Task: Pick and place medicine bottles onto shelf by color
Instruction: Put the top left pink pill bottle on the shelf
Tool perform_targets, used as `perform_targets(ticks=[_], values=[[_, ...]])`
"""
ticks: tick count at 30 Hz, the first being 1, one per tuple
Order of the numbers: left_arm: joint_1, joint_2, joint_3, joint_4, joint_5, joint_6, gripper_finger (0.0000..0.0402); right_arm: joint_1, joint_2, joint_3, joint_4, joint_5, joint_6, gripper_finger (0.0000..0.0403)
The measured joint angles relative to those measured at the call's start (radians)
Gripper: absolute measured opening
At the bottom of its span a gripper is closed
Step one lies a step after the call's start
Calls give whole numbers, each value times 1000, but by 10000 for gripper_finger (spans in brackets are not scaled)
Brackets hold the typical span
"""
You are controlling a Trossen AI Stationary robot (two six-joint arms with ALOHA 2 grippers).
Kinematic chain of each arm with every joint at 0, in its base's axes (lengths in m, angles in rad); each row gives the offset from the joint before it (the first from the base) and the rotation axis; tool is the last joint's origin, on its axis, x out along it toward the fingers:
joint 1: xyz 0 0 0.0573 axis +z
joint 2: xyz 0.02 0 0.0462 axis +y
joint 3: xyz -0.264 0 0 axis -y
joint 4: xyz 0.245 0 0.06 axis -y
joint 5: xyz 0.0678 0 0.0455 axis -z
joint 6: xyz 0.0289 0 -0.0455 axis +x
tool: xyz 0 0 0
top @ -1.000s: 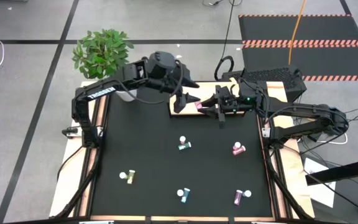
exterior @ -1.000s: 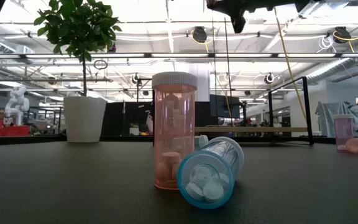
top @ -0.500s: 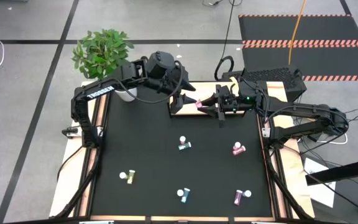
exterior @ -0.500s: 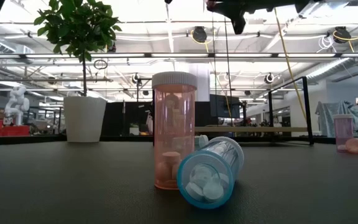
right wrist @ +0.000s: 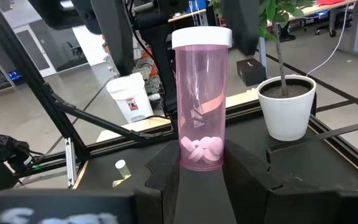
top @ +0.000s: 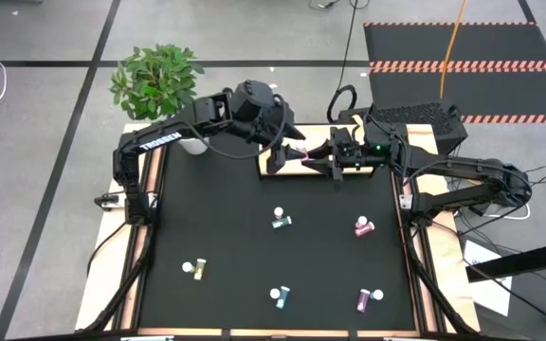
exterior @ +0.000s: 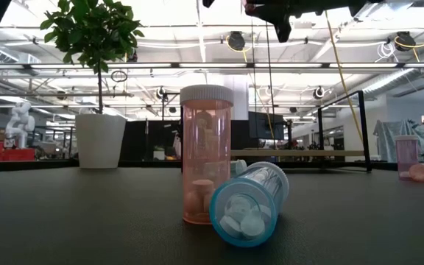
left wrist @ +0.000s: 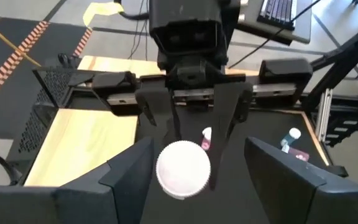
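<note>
My right gripper (top: 318,157) (right wrist: 202,163) is shut on a magenta bottle (top: 304,157) (right wrist: 202,93) with a white cap, held in the air by the middle of the light-wood shelf (top: 271,165) (left wrist: 79,149). My left gripper (top: 294,149) (left wrist: 199,152) faces it from the table's left, open. Its two fingers stand on either side of the bottle's white cap (left wrist: 182,169) without touching it. Several other bottles lie on the black mat: teal (top: 281,220), magenta (top: 363,226), yellow-green (top: 195,269), teal (top: 280,296) and magenta (top: 369,299). My right gripper pinches the magenta bottle by its bottom end (right wrist: 201,152) between the two fingers (right wrist: 166,168). The fingers come level from the table's right, and the bottle sticks out ahead along them. It is lifted clear and lies level, with the cap end (right wrist: 201,37) pointing to the table's left.
A potted plant (top: 156,80) (exterior: 100,140) stands at the table's far left corner. In the low view an upright pinkish bottle (exterior: 207,154) and a lying teal bottle (exterior: 247,202) fill the foreground. A keyboard and cables (top: 410,118) lie beyond the far right edge.
My left gripper has moved toward the table's right and a little nearer, closing in on the bottle's cap end. My right gripper and the magenta bottle have stayed where they were.
</note>
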State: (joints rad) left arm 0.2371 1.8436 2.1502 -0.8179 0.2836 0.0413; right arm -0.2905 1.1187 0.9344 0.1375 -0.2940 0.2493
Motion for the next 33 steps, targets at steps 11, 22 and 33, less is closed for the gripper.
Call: perform_targets(ticks=[11, 22, 33], values=[[19, -1, 0, 4, 1, 5, 250, 0, 0, 0, 0, 0, 0, 105], [22, -5, 0, 6, 4, -1, 250, 0, 0, 0, 0, 0, -24, 105], [54, -5, 0, -17, 6, -61, 228, -12, 0, 0, 0, 0, -34, 105]])
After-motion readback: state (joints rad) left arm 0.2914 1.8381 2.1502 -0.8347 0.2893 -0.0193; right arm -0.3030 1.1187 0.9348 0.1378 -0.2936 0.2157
